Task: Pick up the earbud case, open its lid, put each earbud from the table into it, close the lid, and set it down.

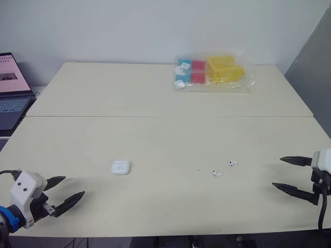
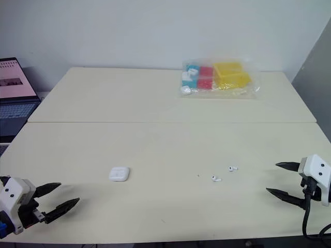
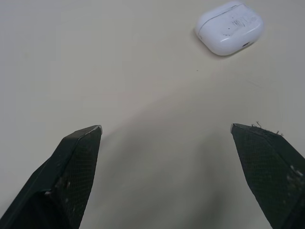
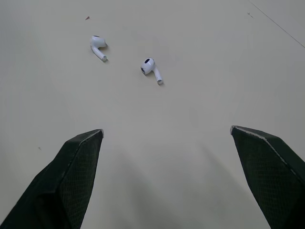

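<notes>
**Pincers Wide, Case Untouched: Robot Poised for First Grab**

The white earbud case (image 1: 120,167) lies flat on the pale table (image 1: 155,103), lid shut, left of centre and toward the near edge. The left gripper (image 1: 74,186) hovers by the near-left corner with its two black fingers spread wide and nothing between them. The case sits ahead of it and well apart, off the line of the gap. Across the table the right gripper (image 1: 277,172) is just as widely spread and just as empty. Two loose earbuds, one (image 1: 216,173) beside the other (image 1: 232,163), lie close together without touching, between the case and the right gripper. A clear bag of coloured pieces (image 1: 214,72) rests at the far side, and a laptop (image 1: 10,93) stands off the left end.

No part of the job looks done, so picking up the case appears to be the step in hand, and the left arm seems best placed for it. The case looks smooth and rounded and would likely skate away if one finger touched first. The fingers should therefore be centred over it before they close, and should close evenly. A hold low on the body, below the lid seam, would leave the lid free for the other pincer to open.
</notes>
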Robot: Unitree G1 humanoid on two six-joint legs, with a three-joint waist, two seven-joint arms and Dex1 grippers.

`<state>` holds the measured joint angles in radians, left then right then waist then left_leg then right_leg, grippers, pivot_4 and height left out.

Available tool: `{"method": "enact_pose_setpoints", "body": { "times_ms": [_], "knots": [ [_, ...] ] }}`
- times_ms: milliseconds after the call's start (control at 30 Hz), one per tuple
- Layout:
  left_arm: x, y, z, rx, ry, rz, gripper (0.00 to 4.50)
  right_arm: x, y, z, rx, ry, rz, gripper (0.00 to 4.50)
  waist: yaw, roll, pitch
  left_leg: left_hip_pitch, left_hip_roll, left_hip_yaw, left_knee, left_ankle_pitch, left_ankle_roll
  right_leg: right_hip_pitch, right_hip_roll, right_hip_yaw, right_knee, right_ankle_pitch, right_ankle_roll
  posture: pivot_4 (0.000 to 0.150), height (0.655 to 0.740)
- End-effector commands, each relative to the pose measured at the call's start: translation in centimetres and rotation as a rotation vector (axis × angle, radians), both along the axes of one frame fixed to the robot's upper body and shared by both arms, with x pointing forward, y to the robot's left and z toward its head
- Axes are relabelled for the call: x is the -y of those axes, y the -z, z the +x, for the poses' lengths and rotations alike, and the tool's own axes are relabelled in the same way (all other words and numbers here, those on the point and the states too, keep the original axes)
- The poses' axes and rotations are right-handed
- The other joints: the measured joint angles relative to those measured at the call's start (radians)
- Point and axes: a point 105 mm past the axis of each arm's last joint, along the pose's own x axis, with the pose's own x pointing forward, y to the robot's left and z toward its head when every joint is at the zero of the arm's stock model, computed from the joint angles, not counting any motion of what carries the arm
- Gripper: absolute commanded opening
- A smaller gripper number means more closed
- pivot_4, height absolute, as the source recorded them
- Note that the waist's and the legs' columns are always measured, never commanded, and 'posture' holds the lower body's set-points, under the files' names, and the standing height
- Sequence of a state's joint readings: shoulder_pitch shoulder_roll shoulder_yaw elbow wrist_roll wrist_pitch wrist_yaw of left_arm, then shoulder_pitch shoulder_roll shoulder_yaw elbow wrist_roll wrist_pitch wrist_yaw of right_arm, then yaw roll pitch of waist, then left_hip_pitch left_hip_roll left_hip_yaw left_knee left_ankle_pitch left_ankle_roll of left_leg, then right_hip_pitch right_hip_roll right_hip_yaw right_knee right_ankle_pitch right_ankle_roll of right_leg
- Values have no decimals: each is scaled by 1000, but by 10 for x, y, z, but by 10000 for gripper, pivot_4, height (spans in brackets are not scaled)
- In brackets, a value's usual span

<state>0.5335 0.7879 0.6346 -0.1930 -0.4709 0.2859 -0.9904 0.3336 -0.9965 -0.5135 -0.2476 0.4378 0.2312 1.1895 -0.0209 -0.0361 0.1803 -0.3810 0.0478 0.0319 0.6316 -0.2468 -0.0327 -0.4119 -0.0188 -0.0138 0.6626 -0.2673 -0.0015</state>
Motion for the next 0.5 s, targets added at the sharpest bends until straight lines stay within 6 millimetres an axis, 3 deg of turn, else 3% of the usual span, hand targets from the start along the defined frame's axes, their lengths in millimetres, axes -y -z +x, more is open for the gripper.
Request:
{"method": "enact_pose_setpoints", "body": {
  "times_ms": [33, 167, 367, 500],
  "knots": [
    [0, -8, -2, 16, -5, -12, 45000, -1, -4, 2, 25, -3, -4, 44802, 0, 0, 0, 0, 0, 0, 0, 0, 0, 0, 0, 0, 0, 0, 0, 1500, 7378],
    [4, -9, -9, -9, -18, -65, 45000, 0, -2, 3, 13, 8, 1, 44802, 0, -1, -1, 0, 0, 0, 0, 0, 0, 0, 0, 0, 0, 0, 1, 1500, 7378],
    [22, -19, -2, 61, -91, -140, 45000, -4, -3, 5, 17, -3, 10, 44802, 1, -2, -1, 1, 1, -1, 1, 0, 0, 2, 0, 0, 0, 1, 1, 1500, 7378],
    [58, -21, -2, 108, -119, -193, 45000, -19, -15, 10, 37, -64, 46, 44802, 0, -2, -2, 1, 0, -1, 2, 0, 0, 2, 0, 2, 1, 2, 3, 1500, 7378]
  ]
}}
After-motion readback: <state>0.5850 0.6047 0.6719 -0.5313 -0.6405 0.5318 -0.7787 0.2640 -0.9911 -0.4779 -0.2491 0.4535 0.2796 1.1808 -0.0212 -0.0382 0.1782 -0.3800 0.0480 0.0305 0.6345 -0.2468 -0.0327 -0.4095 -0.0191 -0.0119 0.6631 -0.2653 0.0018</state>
